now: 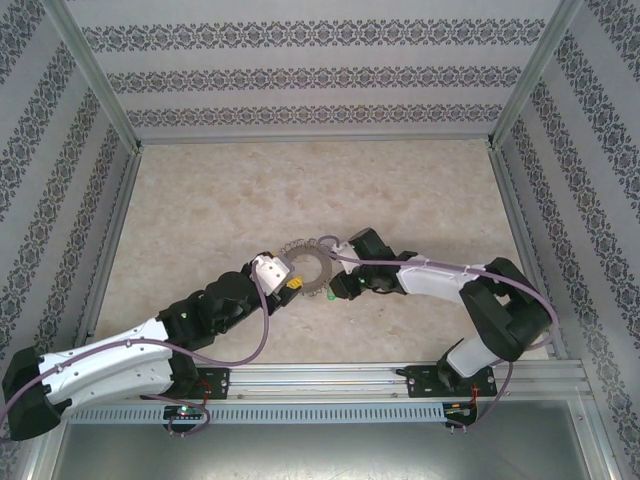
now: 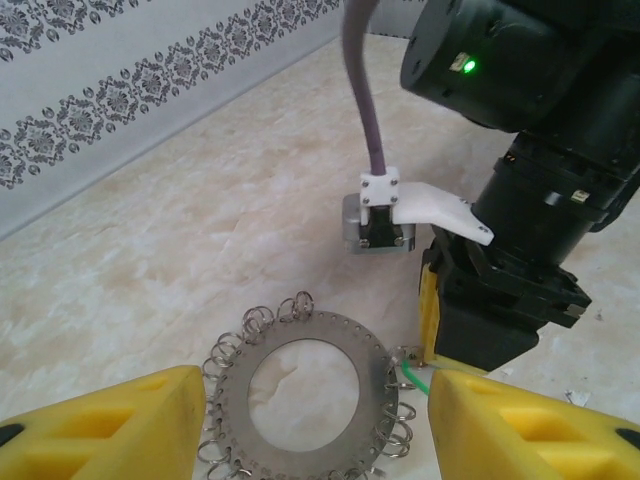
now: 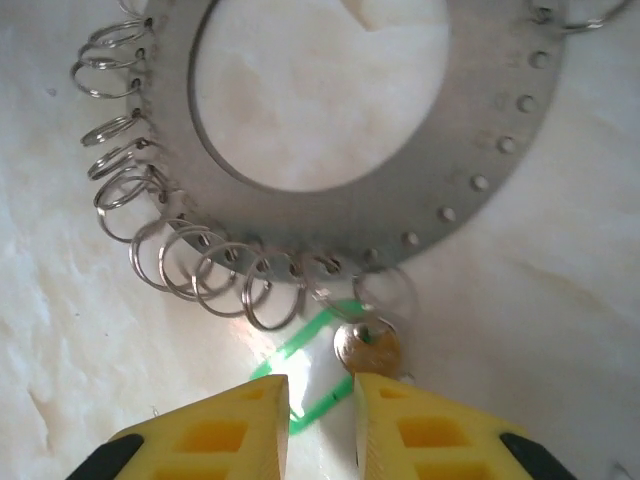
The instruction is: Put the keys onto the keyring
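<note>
The keyring [image 3: 370,130] is a flat grey metal disc with holes round its rim and several small wire rings hanging from it; it lies flat on the table [image 1: 308,268]. A small brassy key [image 3: 368,347] with a bright green loop [image 3: 312,372] hangs from a rim ring. My right gripper [image 3: 322,390] is just right of the key, jaws a narrow gap apart, with the green loop lying in the gap. My left gripper [image 2: 315,425] is open, its yellow fingers [image 2: 100,425] high above the table, left of the keyring [image 2: 305,380]. In the top view both grippers, left [image 1: 288,282] and right [image 1: 343,284], flank the disc.
The table [image 1: 220,200] is pale marble-patterned, fenced by patterned walls [image 1: 300,80] at the back and sides. A metal rail [image 1: 330,380] runs along the near edge. The right arm's black wrist [image 2: 540,200] and purple cable [image 2: 362,90] hang close above the disc's right side.
</note>
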Motion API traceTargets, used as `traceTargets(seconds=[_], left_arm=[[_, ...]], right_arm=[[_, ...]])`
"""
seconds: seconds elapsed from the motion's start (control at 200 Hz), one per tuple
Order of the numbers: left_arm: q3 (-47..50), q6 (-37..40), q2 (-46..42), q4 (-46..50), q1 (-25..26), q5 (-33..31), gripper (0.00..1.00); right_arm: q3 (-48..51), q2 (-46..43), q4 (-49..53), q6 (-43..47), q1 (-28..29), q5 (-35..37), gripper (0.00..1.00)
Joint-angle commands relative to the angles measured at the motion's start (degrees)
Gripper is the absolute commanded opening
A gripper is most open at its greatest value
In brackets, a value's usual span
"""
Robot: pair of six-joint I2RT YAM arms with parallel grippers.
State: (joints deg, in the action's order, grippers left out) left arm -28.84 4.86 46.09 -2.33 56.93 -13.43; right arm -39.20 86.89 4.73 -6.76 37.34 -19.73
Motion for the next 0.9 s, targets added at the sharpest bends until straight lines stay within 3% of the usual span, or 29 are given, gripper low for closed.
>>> traceTargets(seconds=[0.0, 0.05, 0.11, 0.215, 0.265, 0.295, 0.31, 0.485, 0.57, 0.615, 0.729, 0.894], left_arm=[[-1.96, -0.69, 0.89, -4.44, -0.70, 1.29, 0.63], [-1.61, -1.74, 1.02, -5.54, -1.62, 1.37, 0.71], [-1.13, -3.61, 1.13, -6.90, -4.33, 2.75, 0.99], [-0.12, -10.49, 2.67, -8.61, -13.99, 9.48, 1.00], [0.31, -14.55, 3.90, -9.78, -19.89, 14.04, 1.00], [0.38, -16.03, 4.89, -10.67, -22.56, 16.14, 1.00], [0.34, -16.25, 5.32, -11.10, -23.74, 16.86, 1.00], [-1.89, -16.16, 9.09, -12.28, -32.29, 12.56, 1.00], [-1.11, -22.52, 8.50, -13.21, -37.15, 3.92, 1.00], [0.88, -21.87, 8.19, -16.68, -39.24, 3.52, 1.00], [2.75, -19.75, 9.57, -20.30, -41.06, -1.05, 1.00], [2.11, -16.64, 12.96, -18.05, -44.86, -8.16, 1.00]], right_arm=[[1.11, -7.81, -0.53, -0.73, 0.42, 5.05, 0.25], [1.32, -12.24, 0.78, 0.21, 0.50, 6.27, 0.29], [1.23, -17.59, 2.37, 1.62, 0.46, 7.86, 0.35], [1.63, -27.25, 3.98, 4.49, -0.03, 12.22, 0.51], [2.16, -31.20, 3.90, 5.86, -1.15, 14.19, 0.71], [2.41, -32.95, 3.84, 6.57, -2.24, 14.87, 0.94], [2.52, -33.68, 3.95, 6.74, -2.91, 14.97, 0.97], [5.83, -37.51, -0.90, 6.96, -11.94, 15.58, 0.98], [7.31, -36.99, -3.03, 6.08, -16.63, 15.84, 0.98], [7.71, -36.36, -3.65, 4.83, -19.55, 14.79, 0.98], [10.23, -35.48, -7.90, 2.78, -25.78, 15.48, 0.98], [18.55, -36.24, -21.31, 3.28, -29.68, 19.76, 0.98]])
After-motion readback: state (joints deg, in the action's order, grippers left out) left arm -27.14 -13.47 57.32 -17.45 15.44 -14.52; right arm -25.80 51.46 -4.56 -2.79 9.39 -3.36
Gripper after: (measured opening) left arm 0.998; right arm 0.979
